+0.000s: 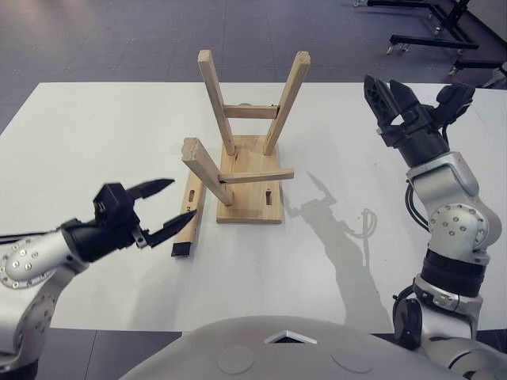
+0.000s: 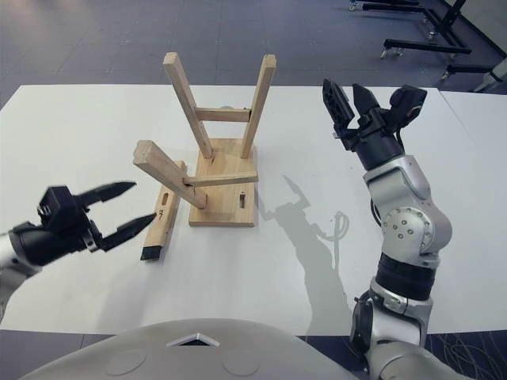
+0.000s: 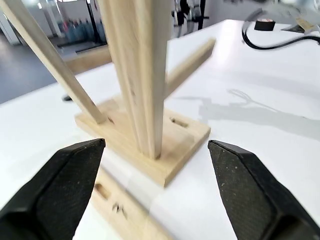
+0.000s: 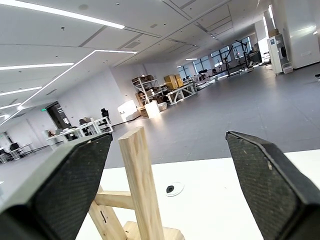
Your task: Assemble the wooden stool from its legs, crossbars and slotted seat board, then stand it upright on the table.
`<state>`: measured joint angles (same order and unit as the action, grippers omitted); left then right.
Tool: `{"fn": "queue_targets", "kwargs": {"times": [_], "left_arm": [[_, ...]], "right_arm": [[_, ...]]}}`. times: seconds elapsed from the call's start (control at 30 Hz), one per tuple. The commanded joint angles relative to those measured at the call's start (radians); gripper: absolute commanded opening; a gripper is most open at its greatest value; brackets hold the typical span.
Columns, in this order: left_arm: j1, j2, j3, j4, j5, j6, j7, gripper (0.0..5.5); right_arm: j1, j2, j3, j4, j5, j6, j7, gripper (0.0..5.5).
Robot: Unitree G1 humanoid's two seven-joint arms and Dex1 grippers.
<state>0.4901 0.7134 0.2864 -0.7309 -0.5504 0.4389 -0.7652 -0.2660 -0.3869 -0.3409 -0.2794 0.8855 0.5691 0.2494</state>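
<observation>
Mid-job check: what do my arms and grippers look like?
The left arm and right arm are silver-grey metal with rounded, bolted joints and black segments. The left gripper and right gripper are black, each with two tapering fingers. Black cables run along the right arm.

1. This is a big lab hall.
2. Long lights (image 4: 60,12) run along the ceiling (image 4: 165,35).
3. Far off, shelves (image 4: 142,82) hold boxes (image 4: 172,80), with desks (image 4: 95,127) near them.
4. Black stands (image 1: 432,36) on wheels sit on the grey floor (image 1: 119,39).
</observation>
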Motion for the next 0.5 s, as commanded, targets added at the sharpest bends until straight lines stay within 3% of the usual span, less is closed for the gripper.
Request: {"fn": "queue_targets", "kwargs": {"times": [0.03,0.23,0.33,0.5], "left_arm": [[-0.019,-0.036,-0.104,0.136,0.198,0.058,0.178,3.78],[-0.112,-0.197,-0.287,0.211,0.283,0.171,0.35,3.78],[-0.131,-0.249,-0.281,0.237,0.302,0.2,0.419,3.78],[-0.162,-0.24,-0.278,0.271,0.335,0.24,0.45,3.78]], "right_arm": [[-0.041,-0.013,0.019,0.018,0.0,0.034,0.017,4.19],[-0.043,0.004,0.053,0.009,-0.005,0.053,0.021,4.19],[-0.026,0.006,0.061,-0.001,-0.012,0.061,0.023,4.19],[0.004,0.019,0.064,-0.032,-0.02,0.055,0.007,4.19]]}}
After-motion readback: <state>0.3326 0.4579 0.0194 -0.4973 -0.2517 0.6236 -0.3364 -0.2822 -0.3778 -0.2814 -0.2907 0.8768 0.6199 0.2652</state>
